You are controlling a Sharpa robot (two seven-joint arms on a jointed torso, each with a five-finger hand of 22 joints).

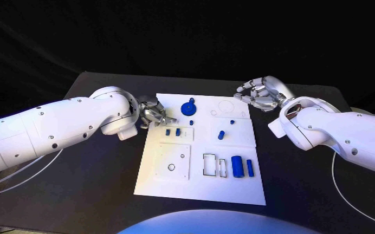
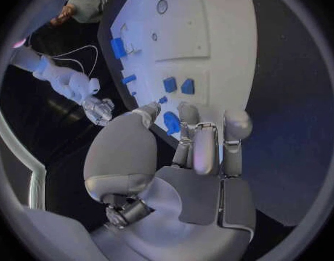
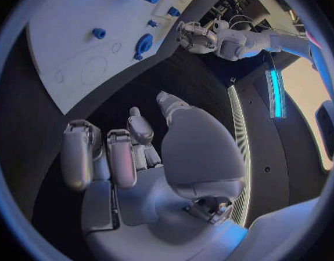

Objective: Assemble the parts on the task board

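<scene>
1. The white task board (image 1: pixel 176 182) lies mid-worktop (image 1: pixel 94 190), blue parts (image 1: pixel 237 164) scattered across it.
2. The left hand (image 1: pixel 153 115) moves above the board's left edge, fingers curled, grasping nothing visible.
3. The right hand (image 1: pixel 262 94) hovers beyond the far right corner, fingers loosely curled, empty.

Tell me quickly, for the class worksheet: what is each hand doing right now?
Left hand: at the task board's edge, fingers curled; whether it holds anything cannot be told.
Right hand: fingers curled, holding nothing.
</scene>
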